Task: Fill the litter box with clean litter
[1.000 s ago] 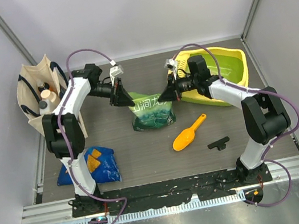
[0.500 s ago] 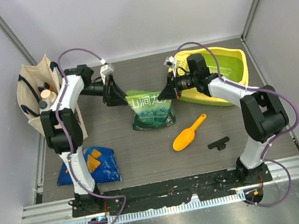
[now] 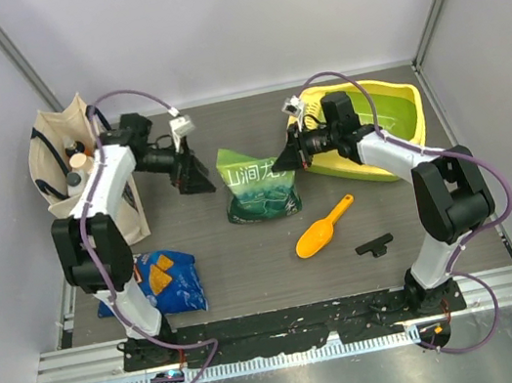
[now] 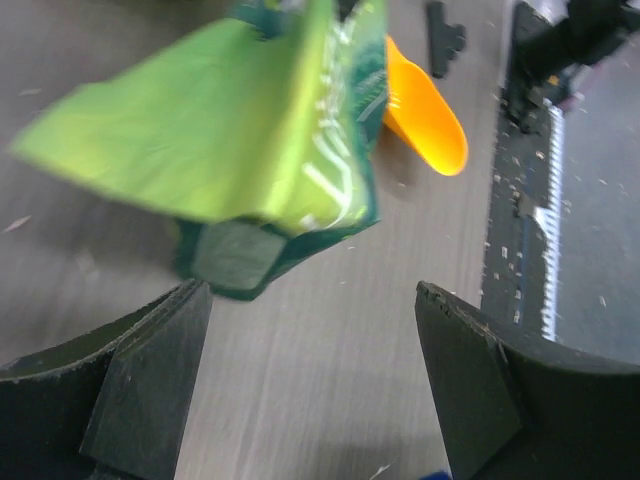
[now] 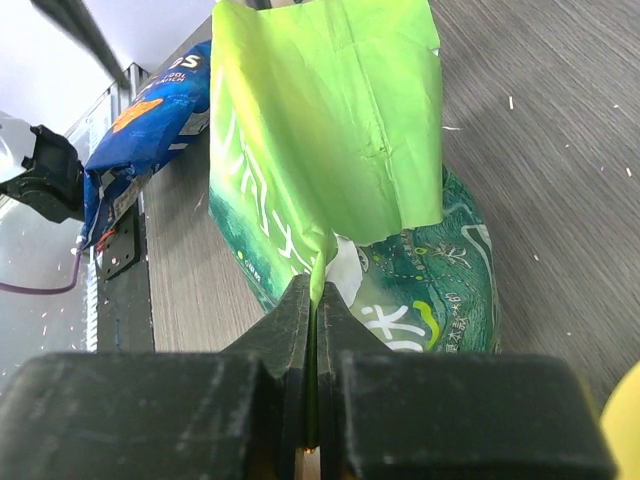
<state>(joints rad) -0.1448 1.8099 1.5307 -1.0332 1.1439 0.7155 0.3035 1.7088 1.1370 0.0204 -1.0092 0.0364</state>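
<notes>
The left arm (image 3: 108, 183) and right arm (image 3: 391, 156) have white link shells, black joints and black bases. A purple cable (image 3: 124, 92) runs along each. Each gripper's 2 fingers (image 4: 130, 390) are matte black, wedge-shaped, lightly scuffed.

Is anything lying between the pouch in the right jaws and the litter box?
Nothing loose shows. The green pouch, clamped by the right gripper, stands left of the litter box; only that arm spans the gap. The orange scoop lies nearer the bases, aside.
</notes>
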